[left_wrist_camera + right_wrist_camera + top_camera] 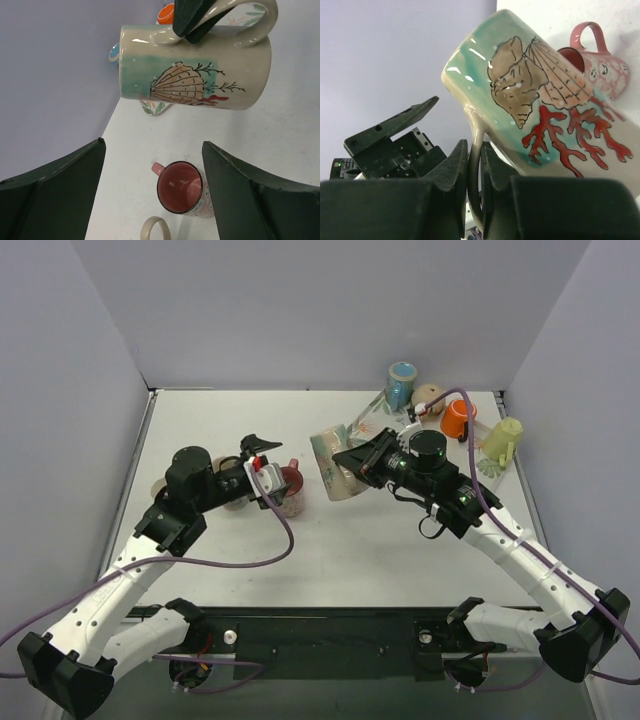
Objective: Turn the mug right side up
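A tall cream mug [330, 468] painted with seashells and red coral hangs tipped on its side near the table's middle. My right gripper [352, 458] is shut on its handle [476, 170], one finger on each side of the loop. In the left wrist view the same mug [195, 67] lies across the top with the handle upward. My left gripper [262, 462] stands wide open above a small pink mug [181, 189], which stands upright with its mouth up, just left of the shell mug. Nothing sits between the left fingers [60, 185].
A cluster stands at the back right: a blue-topped cup [402, 383], an orange mug [457, 418], a pale yellow mug [503, 440] and a round beige pot, on a leaf-patterned tray. A cream handle [156, 229] shows below the pink mug. Grey walls enclose three sides.
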`<state>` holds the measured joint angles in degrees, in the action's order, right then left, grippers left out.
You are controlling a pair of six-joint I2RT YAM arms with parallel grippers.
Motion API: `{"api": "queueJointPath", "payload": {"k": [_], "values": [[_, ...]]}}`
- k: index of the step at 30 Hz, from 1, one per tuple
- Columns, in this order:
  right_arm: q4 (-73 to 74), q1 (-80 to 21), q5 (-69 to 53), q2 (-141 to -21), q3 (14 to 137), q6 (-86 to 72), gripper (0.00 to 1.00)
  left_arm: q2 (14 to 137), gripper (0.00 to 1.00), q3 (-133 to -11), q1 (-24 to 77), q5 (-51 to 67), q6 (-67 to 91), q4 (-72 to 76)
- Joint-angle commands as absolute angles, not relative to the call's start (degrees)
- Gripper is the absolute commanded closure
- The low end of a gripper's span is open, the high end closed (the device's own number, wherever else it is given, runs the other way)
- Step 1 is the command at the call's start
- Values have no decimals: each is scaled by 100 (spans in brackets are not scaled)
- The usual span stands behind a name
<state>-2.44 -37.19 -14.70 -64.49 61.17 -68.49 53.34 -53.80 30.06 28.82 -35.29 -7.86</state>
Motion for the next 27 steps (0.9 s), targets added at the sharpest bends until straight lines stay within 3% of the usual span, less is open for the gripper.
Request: {"api": "queueJointPath", "payload": {"k": [1, 7, 19, 22, 27], "values": [[-389, -3727, -819, -6100, 6320, -6417, 100, 5484, 11, -5108, 3032, 2998, -3235, 199], [-1045, -3401, -738, -6117, 5275, -6811, 100, 5493, 9, -4896, 3041, 3120, -3085, 369], [-1622, -3103, -993, -6214, 4861, -7317, 100, 5528, 5, -4834, 3050, 3401, -2883, 272], [-2478, -3225, -695, -6100, 4623, -8094, 100, 5590, 4, -4764, 3146, 3560, -2909, 360], [-2223, -3577, 392, -5924, 5045, -8032, 100, 5660, 4, -4720, 3462, 3148, -2839, 518]]}}
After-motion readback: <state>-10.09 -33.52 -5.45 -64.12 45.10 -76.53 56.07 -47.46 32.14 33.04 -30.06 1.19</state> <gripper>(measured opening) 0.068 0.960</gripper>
